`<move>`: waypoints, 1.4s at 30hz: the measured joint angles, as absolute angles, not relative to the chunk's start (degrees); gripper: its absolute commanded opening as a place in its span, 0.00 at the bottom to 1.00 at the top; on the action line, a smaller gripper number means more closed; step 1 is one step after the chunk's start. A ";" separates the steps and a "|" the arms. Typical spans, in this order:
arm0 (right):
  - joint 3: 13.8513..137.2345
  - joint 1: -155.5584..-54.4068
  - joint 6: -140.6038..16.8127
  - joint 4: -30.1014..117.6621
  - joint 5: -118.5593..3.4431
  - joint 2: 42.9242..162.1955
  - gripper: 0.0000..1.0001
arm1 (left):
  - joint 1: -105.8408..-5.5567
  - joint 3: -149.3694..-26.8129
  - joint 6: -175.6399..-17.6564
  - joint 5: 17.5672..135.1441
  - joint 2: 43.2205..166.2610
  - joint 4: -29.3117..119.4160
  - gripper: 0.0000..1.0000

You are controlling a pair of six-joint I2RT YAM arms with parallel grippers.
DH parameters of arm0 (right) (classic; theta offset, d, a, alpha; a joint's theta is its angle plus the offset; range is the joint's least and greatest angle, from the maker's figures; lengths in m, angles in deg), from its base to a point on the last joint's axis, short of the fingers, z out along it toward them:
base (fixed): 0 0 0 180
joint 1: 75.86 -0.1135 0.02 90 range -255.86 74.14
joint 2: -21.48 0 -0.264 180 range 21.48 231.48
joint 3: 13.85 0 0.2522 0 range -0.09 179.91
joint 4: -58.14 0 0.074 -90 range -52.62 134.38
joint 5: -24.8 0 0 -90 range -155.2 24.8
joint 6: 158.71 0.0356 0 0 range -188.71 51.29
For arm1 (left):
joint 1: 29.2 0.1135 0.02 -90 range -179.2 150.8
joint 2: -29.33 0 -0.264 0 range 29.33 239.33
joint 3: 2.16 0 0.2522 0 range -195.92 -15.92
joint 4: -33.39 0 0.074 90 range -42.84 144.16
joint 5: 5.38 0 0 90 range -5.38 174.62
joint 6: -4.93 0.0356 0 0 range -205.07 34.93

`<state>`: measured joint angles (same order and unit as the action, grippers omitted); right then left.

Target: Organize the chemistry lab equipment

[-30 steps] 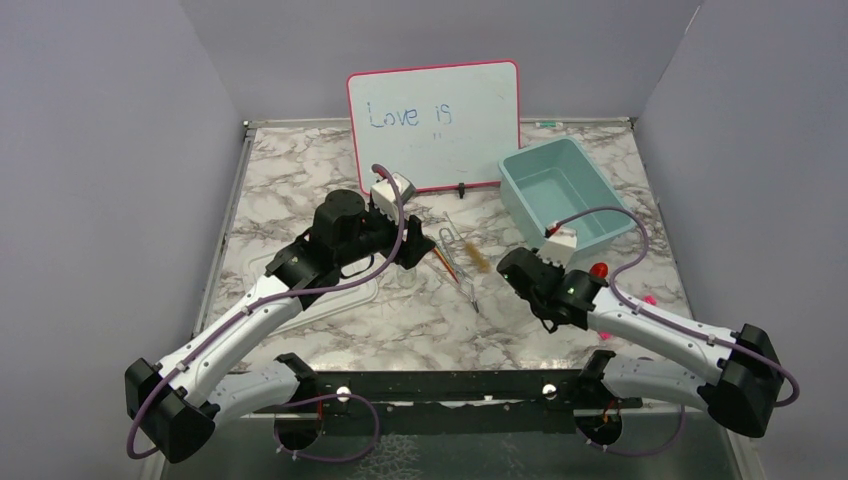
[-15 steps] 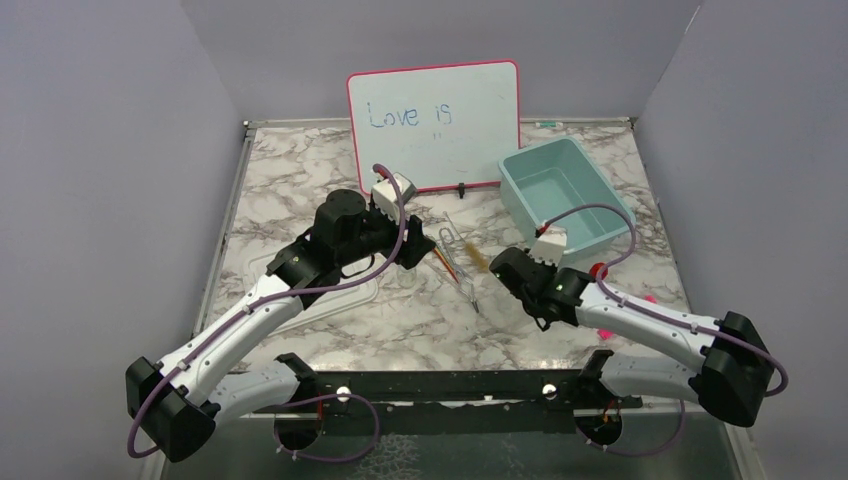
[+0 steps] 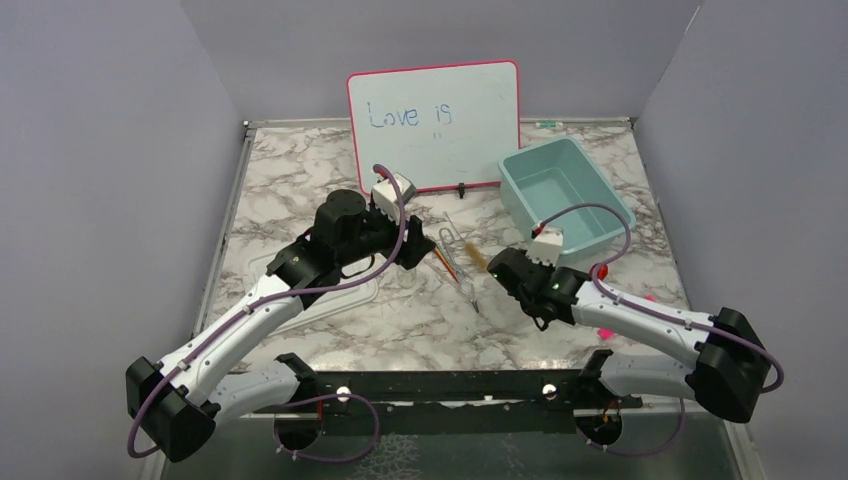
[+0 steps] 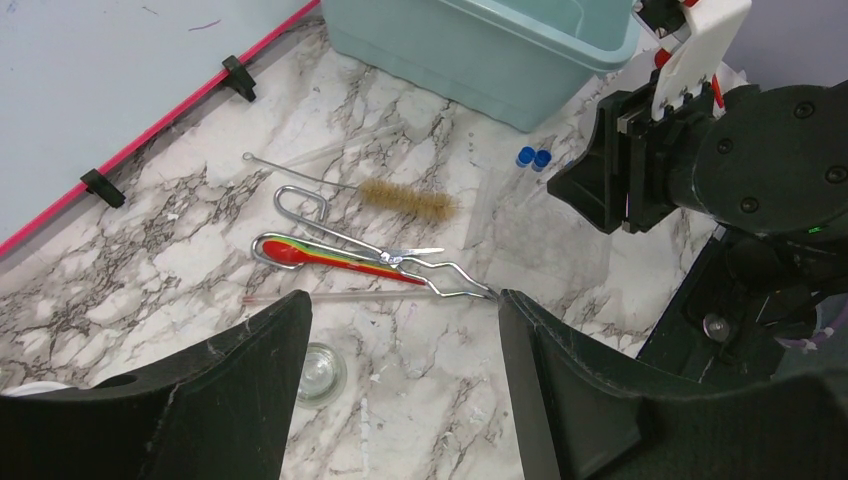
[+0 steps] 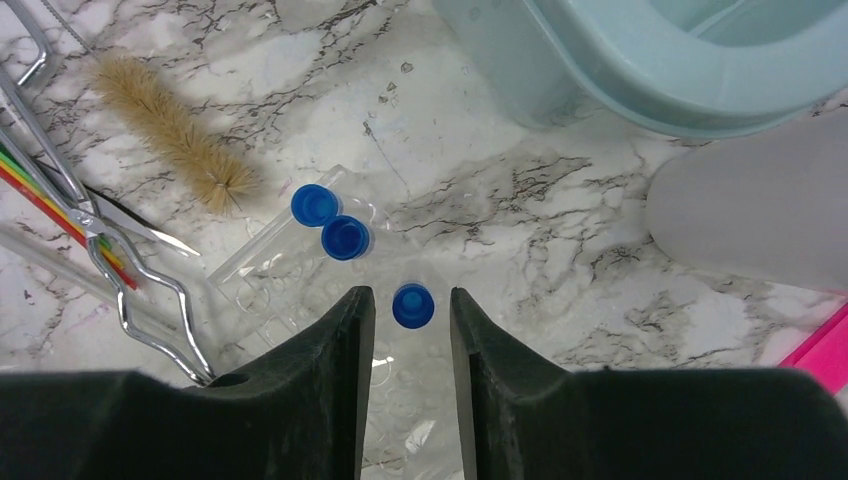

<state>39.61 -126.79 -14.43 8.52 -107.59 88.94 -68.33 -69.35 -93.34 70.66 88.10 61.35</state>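
Item: blue-capped vial (image 5: 413, 306), standing in a clear rack (image 5: 285, 285), between your right gripper's (image 5: 410, 296) narrowly parted fingers, touching neither. Two more vials (image 5: 345, 238) just beside; wire brush (image 5: 170, 130) near. Your left gripper (image 4: 402, 300) hangs wide, empty, over the metal tweezers (image 4: 440, 275).

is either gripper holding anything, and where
Nothing held. Left gripper open and empty; right gripper straddles a blue-capped tube, gaps either side.
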 measured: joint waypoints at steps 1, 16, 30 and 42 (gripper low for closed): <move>39.66 -126.79 -14.69 8.43 -107.44 88.53 0.39 | -68.33 -69.35 -93.34 70.66 88.10 61.35 0.72; 44.09 -126.79 -14.63 3.36 -105.14 83.61 0.35 | -68.33 -68.98 -93.36 70.68 88.12 61.37 0.72; 42.58 -126.79 -13.64 1.55 -103.42 84.83 0.24 | -68.33 -68.91 -93.39 70.68 88.67 61.37 0.72; 42.56 -126.79 -18.58 5.74 -103.53 89.44 0.24 | -68.33 -68.91 -93.39 70.68 88.93 61.37 0.72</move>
